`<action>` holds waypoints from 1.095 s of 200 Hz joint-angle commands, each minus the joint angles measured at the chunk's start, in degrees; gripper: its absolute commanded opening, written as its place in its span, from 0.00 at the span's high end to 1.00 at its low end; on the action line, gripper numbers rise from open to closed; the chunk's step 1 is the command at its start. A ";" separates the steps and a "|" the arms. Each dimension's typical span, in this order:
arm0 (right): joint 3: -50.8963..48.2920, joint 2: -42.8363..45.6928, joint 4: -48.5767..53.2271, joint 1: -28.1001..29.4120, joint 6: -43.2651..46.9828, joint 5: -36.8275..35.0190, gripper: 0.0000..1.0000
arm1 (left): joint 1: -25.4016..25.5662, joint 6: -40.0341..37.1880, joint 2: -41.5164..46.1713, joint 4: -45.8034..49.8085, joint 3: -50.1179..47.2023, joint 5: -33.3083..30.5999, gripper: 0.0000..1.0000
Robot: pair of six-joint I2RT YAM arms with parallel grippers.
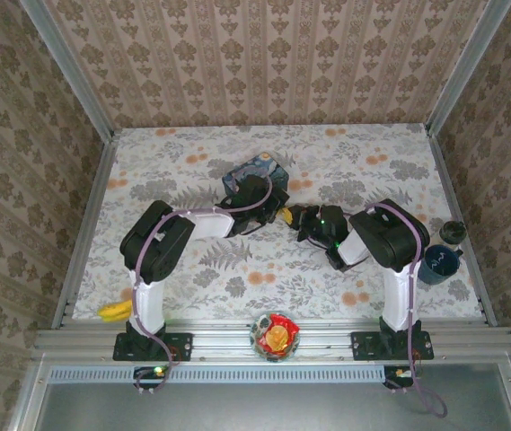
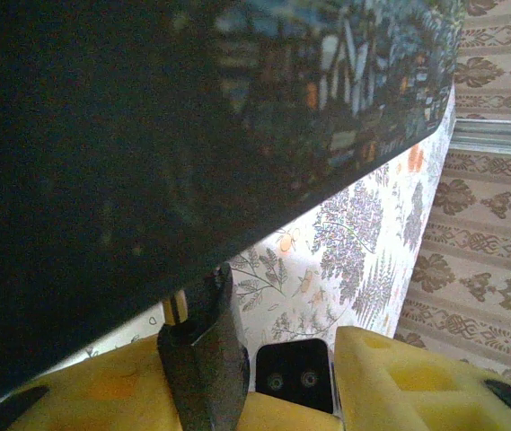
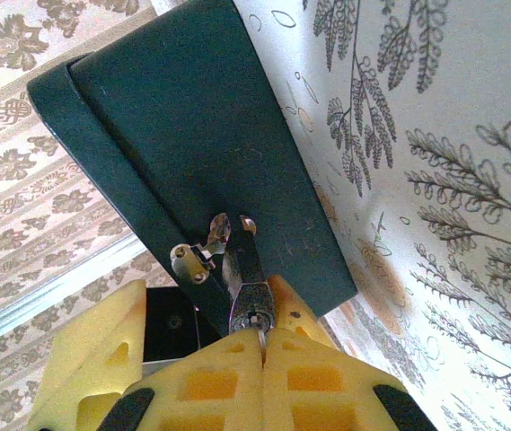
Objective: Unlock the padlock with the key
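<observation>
The starry-night blue box (image 1: 251, 169) sits near the middle of the floral worktop (image 1: 237, 269).

The left arm reaches in from the box's near-left side. Its end effector (image 2: 282, 368) is close under the box wall with the yellow fingers spread and a gap between them. The dark padlock (image 2: 206, 359) hanging from the box edge lies against one finger only. The end effector is opening at the padlock rather than steadying the box.

On the box's right-facing side hangs the tiny dark padlock (image 3: 248, 301), just beside a small brassy knob (image 3: 183, 261), with its silvery keyway turned outward. The right end effector (image 3: 262, 359) meets it there, pads pressed together on the key (image 3: 260, 338). The key's tip sits at or in the keyway, held straight, probably so a wrist roll can turn it.

Well to the right of the box stand a dark mug (image 1: 439, 263) and a smaller cup (image 1: 453, 232).
</observation>
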State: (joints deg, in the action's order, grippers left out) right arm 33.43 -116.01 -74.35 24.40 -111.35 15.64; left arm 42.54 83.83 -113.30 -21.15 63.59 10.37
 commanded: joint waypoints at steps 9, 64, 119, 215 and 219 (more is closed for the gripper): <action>0.72 -1.94 -0.27 1.44 -2.64 -2.26 1.00 | 3.75 4.98 1.25 2.17 -3.52 13.10 0.23; -0.28 -1.92 -0.06 1.44 -1.37 -3.64 0.94 | 1.56 -0.60 11.31 7.79 -6.88 8.81 0.00; -1.56 -1.14 0.93 1.44 0.37 -4.80 0.62 | -0.50 -6.58 20.19 14.51 -9.45 2.81 0.00; -3.30 7.70 12.28 1.48 9.46 -5.33 0.43 | -6.37 -13.92 29.15 20.27 -12.22 -2.01 0.00; -3.16 8.56 13.89 1.52 10.60 -5.14 0.43 | -6.64 -14.73 29.53 20.67 -12.18 -2.37 0.00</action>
State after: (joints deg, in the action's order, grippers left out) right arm 30.63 -111.79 -69.34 25.67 -106.56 11.73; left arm 37.47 73.87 -87.29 -3.55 51.92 10.59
